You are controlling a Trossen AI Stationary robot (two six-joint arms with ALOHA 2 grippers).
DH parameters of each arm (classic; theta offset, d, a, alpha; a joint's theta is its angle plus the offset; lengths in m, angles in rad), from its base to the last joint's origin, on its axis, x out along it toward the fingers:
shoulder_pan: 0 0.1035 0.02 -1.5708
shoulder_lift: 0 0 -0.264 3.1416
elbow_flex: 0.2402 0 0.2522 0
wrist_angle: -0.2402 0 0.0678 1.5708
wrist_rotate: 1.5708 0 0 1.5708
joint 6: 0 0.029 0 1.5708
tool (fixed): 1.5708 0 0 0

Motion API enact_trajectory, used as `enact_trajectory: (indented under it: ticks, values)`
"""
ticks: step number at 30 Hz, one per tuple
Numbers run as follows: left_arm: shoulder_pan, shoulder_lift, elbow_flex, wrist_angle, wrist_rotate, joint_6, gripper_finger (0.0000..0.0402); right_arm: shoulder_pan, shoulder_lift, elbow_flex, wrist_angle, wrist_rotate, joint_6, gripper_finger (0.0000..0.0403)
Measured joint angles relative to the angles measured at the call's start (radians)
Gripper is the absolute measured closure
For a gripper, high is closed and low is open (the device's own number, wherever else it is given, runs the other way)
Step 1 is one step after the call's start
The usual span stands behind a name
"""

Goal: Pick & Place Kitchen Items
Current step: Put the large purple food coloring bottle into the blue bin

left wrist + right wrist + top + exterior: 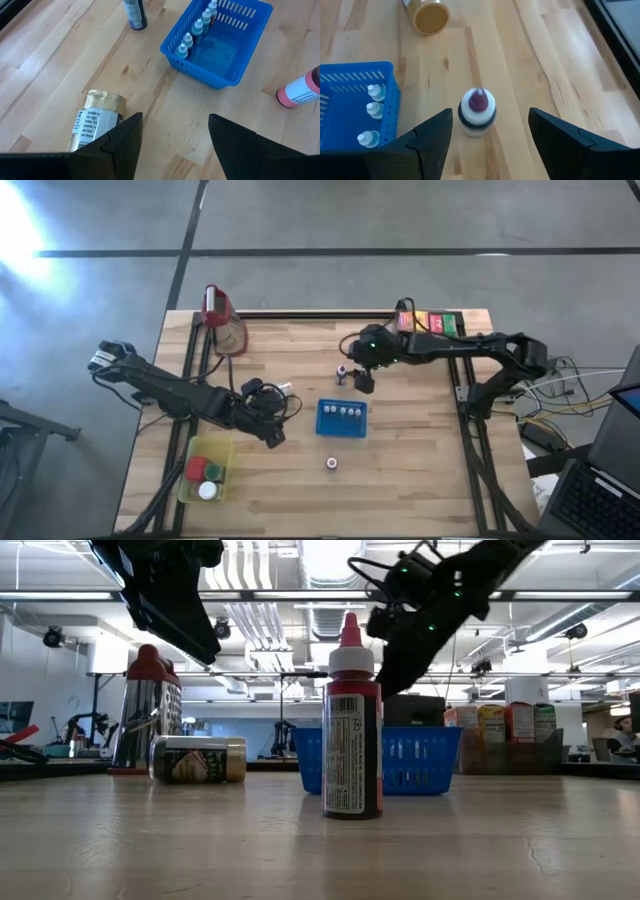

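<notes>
**Pale wood table, both grippers empty**

Pale planked wooden tabletop on a dark frame, grey floor around it; the low view shows a workshop with strip lights behind. A blue perforated plastic tray sits mid-table holding a row of small white-capped bottles. A gold-lidded jar lies on its side near the left gripper, whose fingers stand apart, holding nothing. The right gripper hovers over an upright purple-tipped white-capped dark bottle, fingers spread either side, not touching.
</notes>
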Motion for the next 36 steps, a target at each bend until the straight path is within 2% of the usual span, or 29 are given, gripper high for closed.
enact_trajectory:
  ticks: [6, 12, 24, 36]
  values:
    - [0.000, 0.000, 0.000, 0.000, 0.000, 0.000, 0.0170, 0.000, 0.083, 0.135, -0.112, -0.108, -0.078, 0.0135]
    - [0.000, 0.000, 0.000, 0.000, 0.000, 0.000, 0.0170, -0.013, 0.153, 0.185, -0.132, -0.110, -0.095, 0.0154]
    - [0.000, 0.000, 0.000, 0.000, 0.000, 0.000, 0.0170, -0.047, 0.167, 0.169, -0.122, -0.109, -0.043, 0.0183]
    - [0.000, 0.000, 0.000, 0.000, 0.000, 0.000, 0.0170, -0.047, 0.166, 0.131, -0.094, -0.109, -0.042, 0.0175]
